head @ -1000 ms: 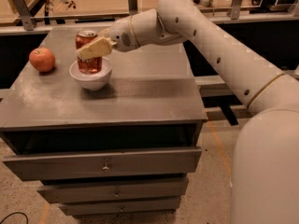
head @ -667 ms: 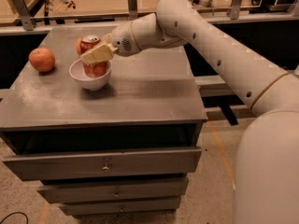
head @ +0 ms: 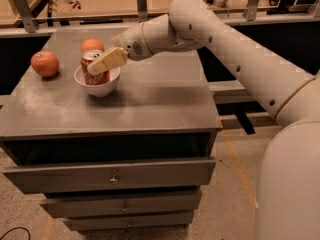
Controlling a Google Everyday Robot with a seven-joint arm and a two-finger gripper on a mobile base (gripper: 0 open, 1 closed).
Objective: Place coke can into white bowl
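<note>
The grey cabinet top point(head: 150, 101) holds the white bowl point(head: 102, 87), with the coke can point(head: 90, 75) standing inside it. The gripper point(head: 101, 64) hangs over the bowl, open; one pale finger point(head: 112, 59) lies across the can's near side. An apple point(head: 44, 64) sits to the left.
</note>
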